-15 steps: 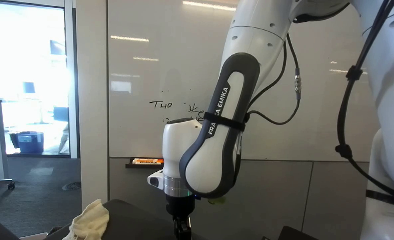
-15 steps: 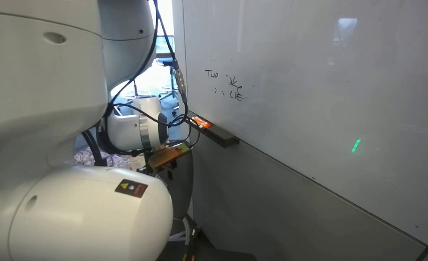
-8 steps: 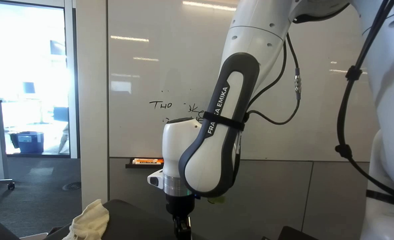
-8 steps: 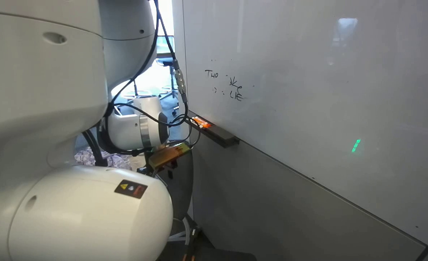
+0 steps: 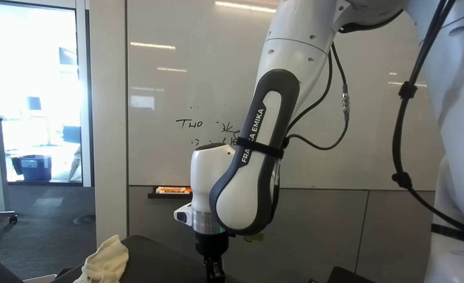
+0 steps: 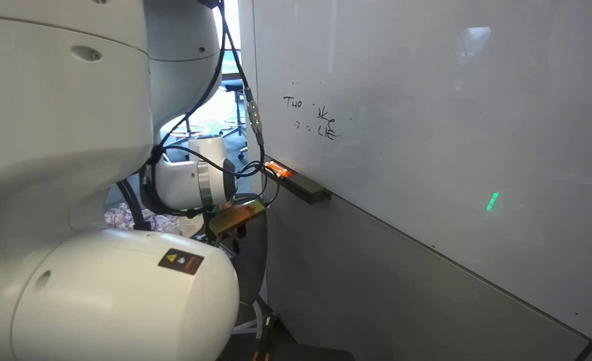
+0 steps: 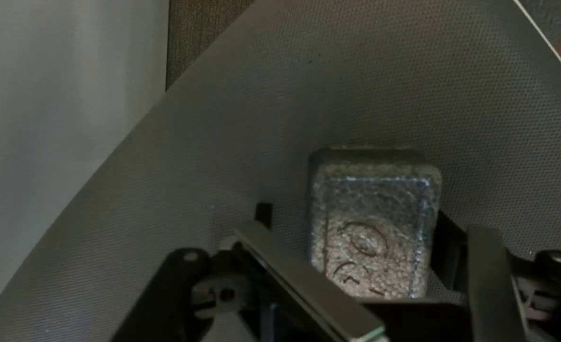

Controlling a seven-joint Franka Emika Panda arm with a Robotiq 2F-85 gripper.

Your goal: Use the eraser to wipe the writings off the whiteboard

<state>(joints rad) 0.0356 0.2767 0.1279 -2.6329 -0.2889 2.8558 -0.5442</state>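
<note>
Pre-grasp, by the look of it — writing [image 6: 324, 115] marks the whiteboard [image 6: 426, 150].
Gripper [image 7: 356, 237] gapes wide either side of the eraser [image 7: 375, 232], holding nothing, well in from the edges of the dark surface [image 7: 223, 147] — next should come centring, closing, lifting.

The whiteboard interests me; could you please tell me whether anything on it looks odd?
Yes: the black writing looks broken and patchy in both exterior views, perhaps from partial wiping. In an exterior view, a bright green streak stands well apart on the whiteboard, possibly a reflected light.
</note>
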